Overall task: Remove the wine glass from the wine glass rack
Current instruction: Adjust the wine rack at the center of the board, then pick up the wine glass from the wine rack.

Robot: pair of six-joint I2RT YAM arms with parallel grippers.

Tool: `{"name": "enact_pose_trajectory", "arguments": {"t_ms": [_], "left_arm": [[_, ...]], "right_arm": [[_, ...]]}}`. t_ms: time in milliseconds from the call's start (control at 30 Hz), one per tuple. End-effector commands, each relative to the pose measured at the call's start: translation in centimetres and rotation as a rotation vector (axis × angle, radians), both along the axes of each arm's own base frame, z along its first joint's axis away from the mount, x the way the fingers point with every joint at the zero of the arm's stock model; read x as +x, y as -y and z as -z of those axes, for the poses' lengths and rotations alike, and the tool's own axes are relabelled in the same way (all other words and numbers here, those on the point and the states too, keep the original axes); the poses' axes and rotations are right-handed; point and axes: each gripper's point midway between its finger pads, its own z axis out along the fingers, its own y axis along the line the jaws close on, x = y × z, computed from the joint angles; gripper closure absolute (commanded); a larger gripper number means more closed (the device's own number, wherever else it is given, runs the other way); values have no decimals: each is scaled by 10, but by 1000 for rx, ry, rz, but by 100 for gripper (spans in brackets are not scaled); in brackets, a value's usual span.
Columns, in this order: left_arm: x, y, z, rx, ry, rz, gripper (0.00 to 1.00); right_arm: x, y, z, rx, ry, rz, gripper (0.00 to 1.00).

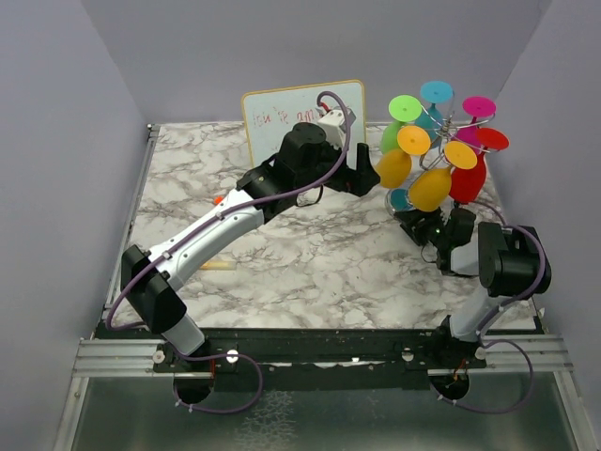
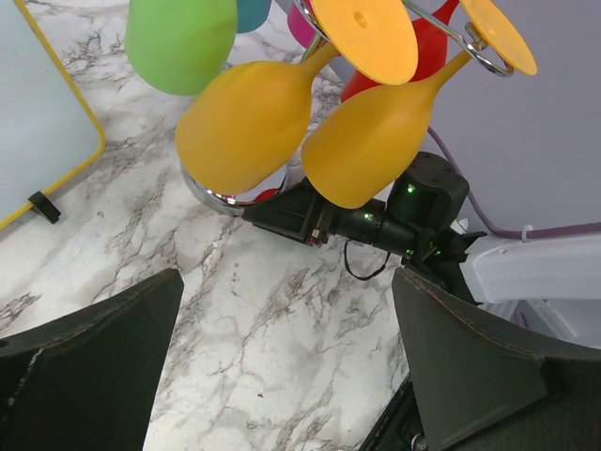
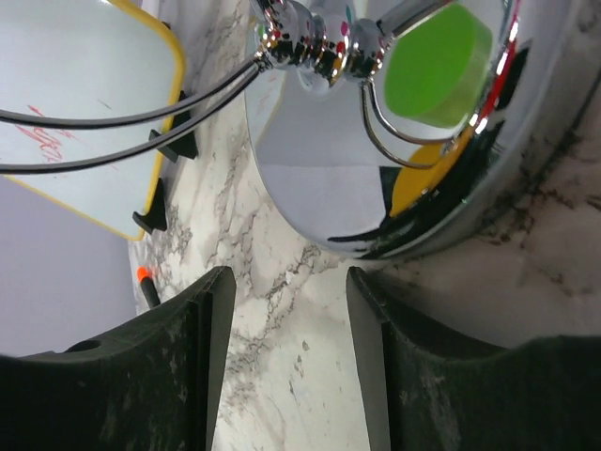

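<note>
Yellow wine glass (image 2: 244, 127) hangs beyond left end effector (image 2: 286, 282).

The white-and-black left arm (image 1: 216, 230) stretches from its base at the near left corner diagonally forward and to the right, with its bulky black wrist held high. Its black two-finger left gripper (image 1: 369, 178) points to the right and slightly downward. In the wrist view its broad dark fingers (image 2: 94, 376) stand wide apart, gripping nothing.

The white-and-black right arm (image 1: 507, 263) is folded tight: it rises from its base, bends at a raised elbow on the right, and turns back toward the left. The black right gripper (image 1: 415, 222) sits low, its fingers (image 3: 178, 376) parted by a narrow gap with nothing clamped between them.
</note>
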Motion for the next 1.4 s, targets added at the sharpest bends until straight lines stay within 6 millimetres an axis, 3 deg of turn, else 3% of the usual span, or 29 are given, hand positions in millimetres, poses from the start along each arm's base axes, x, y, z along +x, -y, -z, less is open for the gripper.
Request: {"name": "enact_pose_trajectory", "arguments": {"t_ms": [0,300,433,567,900,1100,1267,1367], "left_arm": [[-1,-10,-11,4,41,-31,5],[2,-12,-3,20,34,-47,4],[3,-15,-1,24,32,-54,4],[3,-21,-3,32,40,-64,4],[4,-62,-4,35,51,-153,1],[5,-80,6,49,37,-196,1],[8,-95,11,40,19,-233,1],[11,-104,11,37,17,-250,1]], "right_arm": [[4,0,15,22,-25,-2,43],[30,-7,23,25,-17,-4,42],[41,-11,24,21,-14,-4,38],[39,-10,23,15,-20,9,37],[-10,1,10,-16,-72,102,32],[-48,7,1,-18,-98,160,23],[-84,16,6,-49,-234,222,17],[-95,13,-13,-80,-196,188,12]]}}
